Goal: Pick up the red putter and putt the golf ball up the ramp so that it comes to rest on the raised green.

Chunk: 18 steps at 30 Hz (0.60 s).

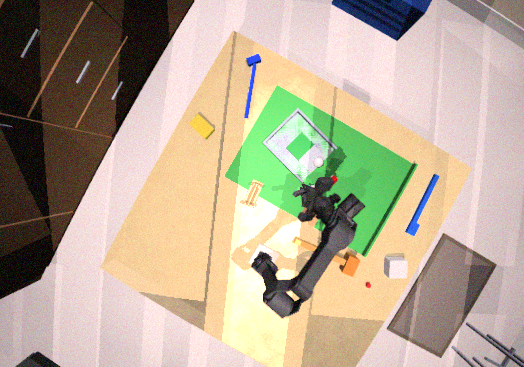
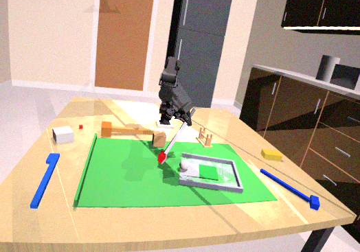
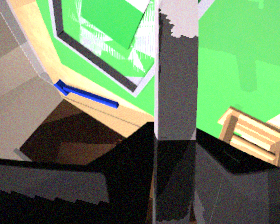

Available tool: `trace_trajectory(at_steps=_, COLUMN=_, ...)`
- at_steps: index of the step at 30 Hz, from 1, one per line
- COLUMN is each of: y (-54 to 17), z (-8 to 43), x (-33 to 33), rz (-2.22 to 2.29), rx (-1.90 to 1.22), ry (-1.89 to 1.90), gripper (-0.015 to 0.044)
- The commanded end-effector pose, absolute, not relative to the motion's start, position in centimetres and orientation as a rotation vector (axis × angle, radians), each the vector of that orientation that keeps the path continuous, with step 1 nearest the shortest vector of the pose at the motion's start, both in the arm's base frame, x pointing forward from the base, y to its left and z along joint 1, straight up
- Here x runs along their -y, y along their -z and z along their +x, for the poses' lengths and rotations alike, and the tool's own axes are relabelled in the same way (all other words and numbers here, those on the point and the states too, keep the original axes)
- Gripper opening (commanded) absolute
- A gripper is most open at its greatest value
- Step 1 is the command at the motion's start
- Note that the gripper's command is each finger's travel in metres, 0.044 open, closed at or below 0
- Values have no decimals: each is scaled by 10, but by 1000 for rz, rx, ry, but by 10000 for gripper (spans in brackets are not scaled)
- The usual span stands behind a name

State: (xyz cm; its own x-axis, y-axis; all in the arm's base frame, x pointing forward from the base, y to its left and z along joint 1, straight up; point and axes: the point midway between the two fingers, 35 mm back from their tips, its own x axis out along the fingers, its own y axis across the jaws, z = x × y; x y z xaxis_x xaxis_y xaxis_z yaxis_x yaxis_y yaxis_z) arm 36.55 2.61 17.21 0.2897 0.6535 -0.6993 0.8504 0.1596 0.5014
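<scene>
- Hand (image 2: pixel 181 119) clenched on the red putter (image 2: pixel 170 144)'s shaft, arm reaching forward, wrist pitched down.
- Putter head hangs below the hand, golf ball (image 2: pixel 184 165) just beyond it.

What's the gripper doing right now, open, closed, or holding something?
Gripper: closed on the shaft of the red putter, whose head hangs just beside the golf ball.

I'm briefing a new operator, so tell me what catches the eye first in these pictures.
The dark arm leans over the bright green mat, its pincer shut on the red putter, whose red head hangs just above the mat. Right beside that head, the white golf ball sits at the near edge of the grey-framed raised green. Two blue sticks lie on the table on either side of the mat.
</scene>
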Motion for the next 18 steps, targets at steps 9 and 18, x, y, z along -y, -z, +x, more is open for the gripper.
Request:
trace_trajectory(at_steps=9, y=-221, z=372, x=-54, rz=1561, rx=-1420, ry=241, gripper=0)
trace_trajectory(at_steps=18, y=-225, z=372, x=-59, rz=1564, rx=-1430, ry=240, gripper=0)
